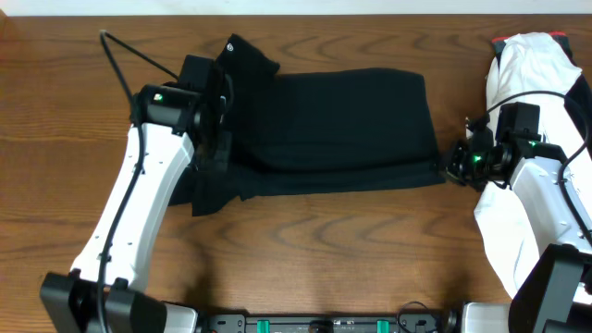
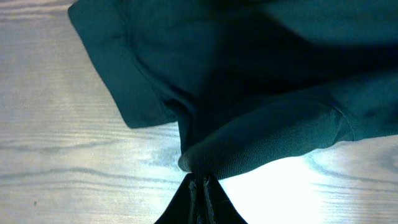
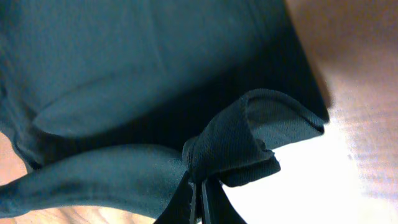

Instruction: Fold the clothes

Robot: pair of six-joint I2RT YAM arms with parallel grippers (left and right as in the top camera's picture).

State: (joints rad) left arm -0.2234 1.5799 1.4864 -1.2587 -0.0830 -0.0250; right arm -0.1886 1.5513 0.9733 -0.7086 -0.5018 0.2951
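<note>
The clothes, a black T-shirt [image 1: 342, 120], lie spread across the middle of the wooden table [image 1: 324, 259], folded into a wide band. My left gripper [image 1: 220, 139] is at the shirt's left end. In the left wrist view its fingertips [image 2: 200, 186] are shut on a rounded fold of the shirt [image 2: 261, 143], and a sleeve [image 2: 118, 68] hangs beside that fold. My right gripper [image 1: 442, 168] is at the shirt's lower right corner. In the right wrist view it [image 3: 200, 193] is shut on a bunched bit of the shirt's edge [image 3: 242, 143].
A white garment [image 1: 532, 65] lies at the far right under the right arm [image 1: 527, 213]. The left arm [image 1: 139, 203] slants across the table's left front. A black cable [image 1: 139, 60] runs at the back left.
</note>
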